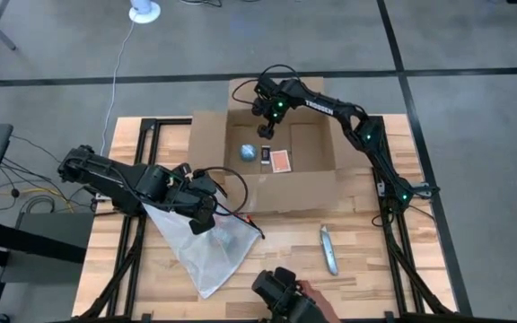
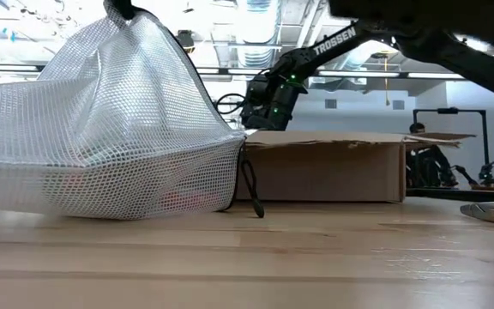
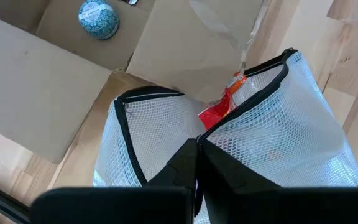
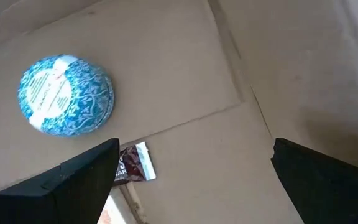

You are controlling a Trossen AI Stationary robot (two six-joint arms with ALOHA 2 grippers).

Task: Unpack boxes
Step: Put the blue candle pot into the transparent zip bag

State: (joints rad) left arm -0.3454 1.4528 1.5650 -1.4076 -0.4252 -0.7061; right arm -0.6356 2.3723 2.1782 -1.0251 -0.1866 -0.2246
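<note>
One open cardboard box (image 1: 281, 166) sits at the 12 o'clock end of the wooden table (image 1: 375, 260), flaps spread outward. Inside it, counted from above: one round blue patterned tin (image 1: 249, 152), one small dark packet (image 1: 265, 155) just beside the tin on its 3 o'clock side, and one reddish-orange card (image 1: 281, 161) next to that. Three items in the box.

Right gripper (image 1: 265, 126) hangs over the box interior, toward its 12 o'clock wall, jaws spread wide with nothing between them; the right wrist view looks down on the tin (image 4: 65, 94) and packet (image 4: 132, 163) between its two fingers (image 4: 73, 180).

Left gripper (image 1: 202, 218) is at about 9 o'clock of table centre, fingers (image 3: 182, 168) pinched together on the rim of one white mesh zip bag (image 1: 206, 251), holding the bag's mouth up off the table. The bag's body trails toward 6 o'clock. Something red (image 3: 219, 112) shows inside it.

One grey utility knife (image 1: 328, 249) lies on the table toward 5 o'clock, apart from box and bag.

One dark object (image 1: 285, 294) at the 6 o'clock edge; cannot tell what it is.
</note>
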